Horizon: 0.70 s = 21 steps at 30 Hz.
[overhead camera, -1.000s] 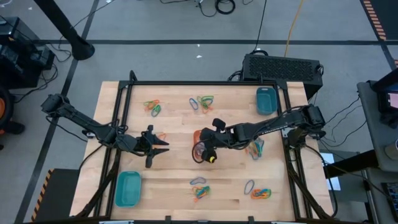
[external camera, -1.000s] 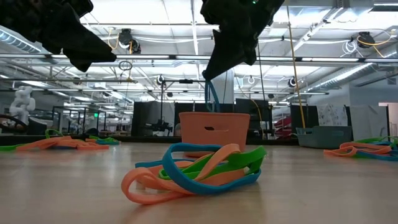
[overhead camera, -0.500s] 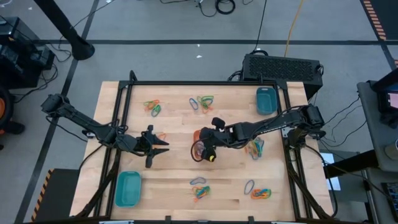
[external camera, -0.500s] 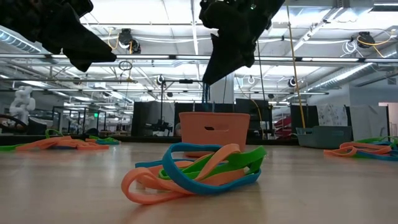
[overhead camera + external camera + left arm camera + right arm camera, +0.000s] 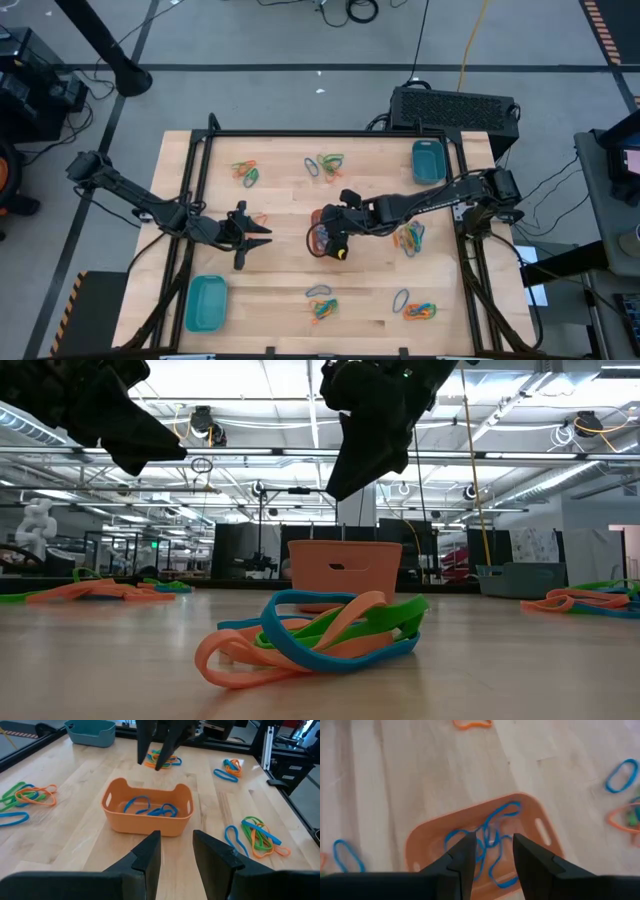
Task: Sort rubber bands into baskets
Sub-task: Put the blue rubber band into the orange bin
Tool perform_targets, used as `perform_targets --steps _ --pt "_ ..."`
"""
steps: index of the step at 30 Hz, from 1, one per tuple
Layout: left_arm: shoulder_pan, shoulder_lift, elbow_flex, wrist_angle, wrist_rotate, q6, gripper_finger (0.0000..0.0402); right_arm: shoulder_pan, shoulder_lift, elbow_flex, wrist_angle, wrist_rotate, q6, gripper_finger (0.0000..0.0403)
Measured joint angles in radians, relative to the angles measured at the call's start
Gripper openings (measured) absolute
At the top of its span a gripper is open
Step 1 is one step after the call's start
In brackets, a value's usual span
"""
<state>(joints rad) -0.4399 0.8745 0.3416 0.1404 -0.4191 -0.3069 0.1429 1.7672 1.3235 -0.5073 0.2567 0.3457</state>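
Note:
The orange basket (image 5: 320,232) stands mid-table with several blue rubber bands (image 5: 490,842) lying in it. My right gripper (image 5: 492,857) hangs open just above the basket (image 5: 345,570), its fingers pointing steeply down with nothing between them. My left gripper (image 5: 176,852) waits open to the left of the basket (image 5: 147,812), clear of the table and pointing at it. Mixed orange, blue and green rubber bands lie in loose piles on the wood (image 5: 322,306), (image 5: 245,172), (image 5: 410,238).
One teal basket (image 5: 428,162) stands at the far right, another (image 5: 207,303) at the near left. More band piles lie at the far middle (image 5: 325,163) and near right (image 5: 418,309). A black frame (image 5: 330,133) borders the table.
My right gripper has opened above the orange basket. The blue rubber band that hung below its fingers has dropped out of the hold and into the basket. My left arm has kept still.

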Motion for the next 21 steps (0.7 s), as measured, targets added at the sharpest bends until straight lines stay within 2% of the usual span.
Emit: perform_targets --steps 4,10,13,17,21 --pt "0.0 0.0 0.0 -0.03 -0.014 -0.002 0.0121 0.002 0.0 0.0 0.005 -0.001 -0.002 0.0119" --pt "0.052 0.0 0.0 -0.177 -0.204 -0.122 0.0121 0.04 0.0 0.0 0.01 0.002 0.043 0.0119" --pt "0.141 0.0 0.0 -0.266 -0.227 -0.176 0.0121 0.064 0.0 0.0 0.034 0.003 0.055 0.0119" --pt "0.322 0.0 0.0 -0.344 -0.222 -0.272 0.0121 0.093 0.007 0.0 0.096 0.008 0.057 0.0119" --pt "0.547 0.006 0.0 -0.384 -0.097 -0.259 0.0121 0.116 0.028 0.0 0.156 0.007 0.034 0.0119"
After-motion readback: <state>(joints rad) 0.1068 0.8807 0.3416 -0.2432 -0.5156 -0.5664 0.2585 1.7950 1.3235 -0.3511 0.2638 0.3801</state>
